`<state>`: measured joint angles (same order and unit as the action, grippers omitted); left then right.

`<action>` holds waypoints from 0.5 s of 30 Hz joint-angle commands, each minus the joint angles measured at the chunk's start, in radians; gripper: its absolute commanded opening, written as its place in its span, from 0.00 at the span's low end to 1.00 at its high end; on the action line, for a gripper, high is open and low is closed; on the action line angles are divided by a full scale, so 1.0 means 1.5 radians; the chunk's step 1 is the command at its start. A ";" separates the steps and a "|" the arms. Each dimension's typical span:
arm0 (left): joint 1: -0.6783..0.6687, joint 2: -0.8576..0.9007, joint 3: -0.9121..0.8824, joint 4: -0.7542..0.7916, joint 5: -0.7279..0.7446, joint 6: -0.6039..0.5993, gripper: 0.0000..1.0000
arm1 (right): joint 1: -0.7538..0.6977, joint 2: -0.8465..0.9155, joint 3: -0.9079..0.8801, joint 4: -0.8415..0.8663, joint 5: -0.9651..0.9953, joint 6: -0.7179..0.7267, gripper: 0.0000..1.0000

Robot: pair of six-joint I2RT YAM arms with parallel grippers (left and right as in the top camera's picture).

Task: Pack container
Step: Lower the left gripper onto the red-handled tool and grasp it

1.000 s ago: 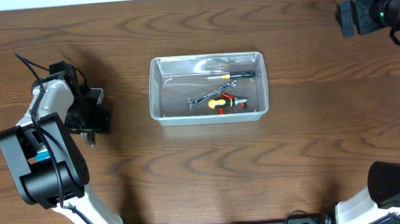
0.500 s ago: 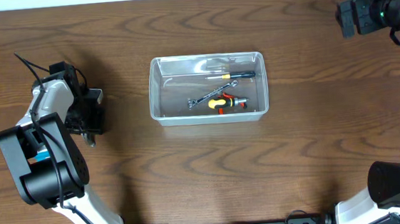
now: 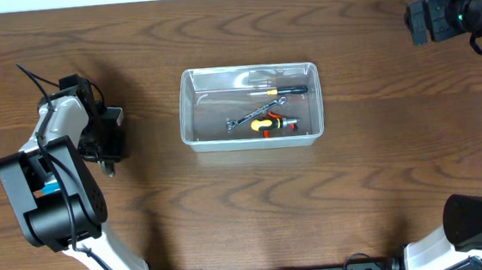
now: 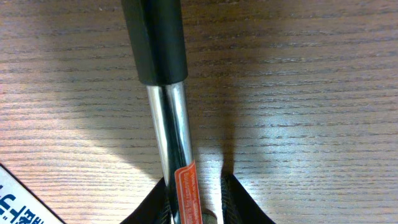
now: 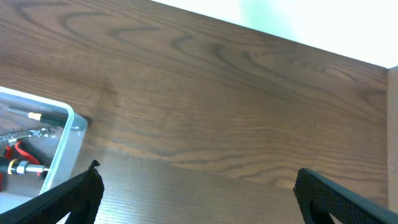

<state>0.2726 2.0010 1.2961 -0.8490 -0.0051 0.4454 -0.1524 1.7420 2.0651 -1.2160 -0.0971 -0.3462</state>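
The container (image 3: 186,113), a clear tub, stands at mid-table with a screwdriver (image 3: 285,90), a wrench (image 3: 256,113) and an orange-handled tool (image 3: 270,126) inside. At the far left my left gripper (image 3: 109,150) points down at the table. In the left wrist view it (image 4: 194,205) is closing on a chrome tool (image 4: 168,130) with a black grip and a red label; the tool lies on the wood. My right gripper (image 5: 199,193) hangs open and empty over bare wood at the far right, and a corner of the container (image 5: 68,134) shows at its left.
A corner of a blue-and-white box (image 4: 15,205) lies just left of the left gripper. Bare wood lies between the left arm and the container. The table's far edge runs along the top, behind the right arm (image 3: 464,10).
The left gripper's jaws have closed in around the chrome tool. The arm has barely moved, and the right arm has not moved.
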 commanded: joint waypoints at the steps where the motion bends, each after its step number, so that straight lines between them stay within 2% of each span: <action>1: 0.002 0.011 -0.020 -0.004 0.016 0.004 0.21 | 0.002 0.004 -0.005 -0.002 0.002 0.011 0.99; 9: 0.001 0.011 -0.020 -0.004 0.016 0.004 0.19 | 0.002 0.004 -0.005 -0.002 0.002 0.011 0.99; 10: 0.001 0.011 -0.020 -0.004 0.016 0.004 0.14 | 0.002 0.004 -0.005 -0.002 0.002 0.011 0.99; 15: 0.001 0.011 -0.020 -0.004 0.016 0.004 0.13 | 0.002 0.004 -0.005 -0.002 0.002 0.011 0.99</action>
<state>0.2726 2.0010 1.2961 -0.8497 -0.0074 0.4454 -0.1524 1.7420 2.0651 -1.2160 -0.0971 -0.3462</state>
